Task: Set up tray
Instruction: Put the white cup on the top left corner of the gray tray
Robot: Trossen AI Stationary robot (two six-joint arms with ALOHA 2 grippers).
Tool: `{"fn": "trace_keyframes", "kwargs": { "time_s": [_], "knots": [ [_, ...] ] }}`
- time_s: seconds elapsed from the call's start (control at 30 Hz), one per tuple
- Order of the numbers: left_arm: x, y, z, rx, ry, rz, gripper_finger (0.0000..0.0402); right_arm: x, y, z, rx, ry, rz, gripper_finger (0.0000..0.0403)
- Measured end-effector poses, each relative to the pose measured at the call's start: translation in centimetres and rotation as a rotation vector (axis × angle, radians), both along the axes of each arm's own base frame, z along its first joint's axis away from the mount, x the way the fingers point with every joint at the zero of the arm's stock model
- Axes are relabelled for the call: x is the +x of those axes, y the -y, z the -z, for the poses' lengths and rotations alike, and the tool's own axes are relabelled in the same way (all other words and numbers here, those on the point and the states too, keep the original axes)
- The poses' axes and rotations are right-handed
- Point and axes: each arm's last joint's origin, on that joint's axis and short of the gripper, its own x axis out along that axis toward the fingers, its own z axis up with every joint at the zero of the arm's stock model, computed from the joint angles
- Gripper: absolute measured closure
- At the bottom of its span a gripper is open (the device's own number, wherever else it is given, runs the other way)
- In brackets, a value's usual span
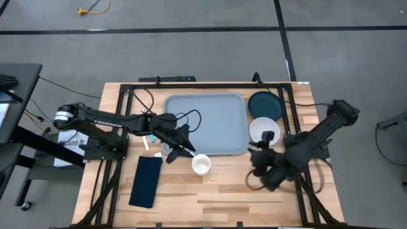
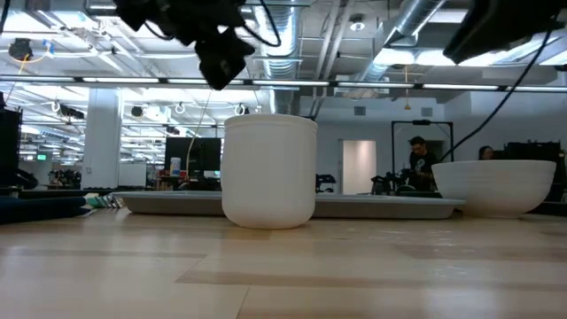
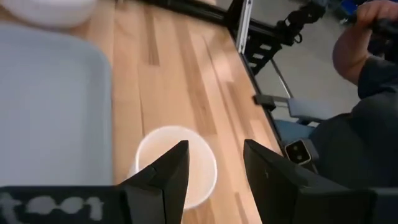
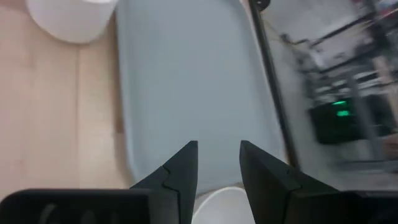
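napkin, dark navy folded cloth (image 1: 145, 181), lies on the wooden table (image 1: 216, 197) left of and below the large flat grey-blue plastic tray (image 1: 206, 124). the left gripper (image 1: 181, 150) hovers at the tray's lower left corner, its fingers (image 3: 168, 171) apart and empty above the small white cylindrical cup (image 1: 201, 164), which stands just off the tray's lower edge. off the tray's right edge sit a white round bowl (image 1: 264, 130) and a dark teal round plate (image 1: 265, 105). the right gripper (image 1: 267, 138) hangs over the bowl, fingers parted, gripping nothing.

left gripper (image 1: 180, 151): fingers apart, empty, raised | right gripper (image 1: 262, 147): fingers apart, empty, raised
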Motion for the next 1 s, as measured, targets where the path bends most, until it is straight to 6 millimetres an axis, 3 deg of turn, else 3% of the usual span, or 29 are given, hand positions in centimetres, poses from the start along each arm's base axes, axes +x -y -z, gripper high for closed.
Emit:
{"fn": "trace_keyframes", "kwargs": {
  "time_s": [0.2, 0.4, 0.67, 1.0],
  "knots": [
    [0.5, 0.0, -1.9, 0.023, 0.053, 0.007, 0.0260, -4.5, 1.5, -2.0, 0.283, 0.231, -0.201, 0.0290],
    [0.7, -0.3, -2.1, 0.182, 0.123, -0.037, 0.0260, -7.1, 3.0, -1.5, 0.518, 0.514, -0.499, 0.0290],
    [0.9, -1.0, -2.4, 0.318, 0.151, -0.231, 0.0260, -6.4, 4.2, 1.3, 0.351, 0.833, -0.583, 0.0290],
    [0.8, -1.5, -2.8, 0.335, 0.070, -0.293, 0.0260, -5.2, 4.8, 3.5, 0.328, 0.803, -0.500, 0.0290]
  ]
}}
